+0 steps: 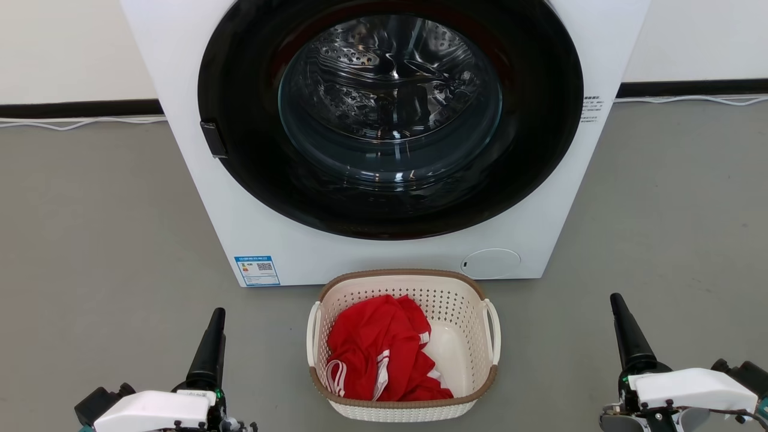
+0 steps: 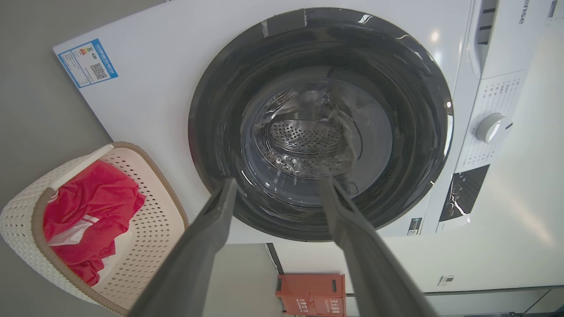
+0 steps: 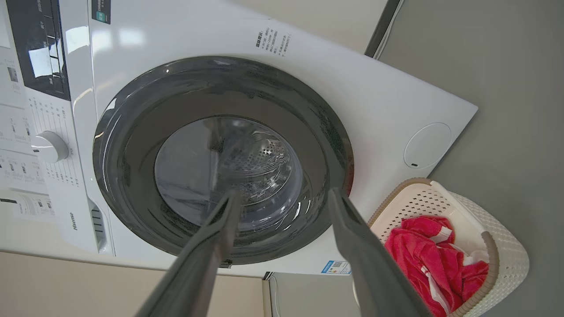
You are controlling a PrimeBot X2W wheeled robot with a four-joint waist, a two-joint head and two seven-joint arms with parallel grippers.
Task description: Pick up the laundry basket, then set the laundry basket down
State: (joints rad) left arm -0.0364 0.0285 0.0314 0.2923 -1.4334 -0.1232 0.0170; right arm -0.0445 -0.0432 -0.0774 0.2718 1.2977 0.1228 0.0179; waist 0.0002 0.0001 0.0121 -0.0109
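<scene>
Grey floor (image 1: 90, 240) runs up to a white washing machine (image 1: 192, 180) ahead of my fingertips. Between my left gripper (image 2: 277, 185) and right gripper (image 3: 284, 193), well apart from both, sits the laundry basket (image 1: 451, 303), a red garment (image 1: 372, 348) inside. Both are spread wide, holding nothing.

A white washing machine (image 1: 384, 258) with a round dark door (image 1: 390, 114) stands on grey floor (image 1: 90, 240).

Grey floor (image 1: 90, 240); white washing machine (image 1: 372, 255) against pale wall (image 1: 60, 48); black skirting (image 1: 72, 109).
</scene>
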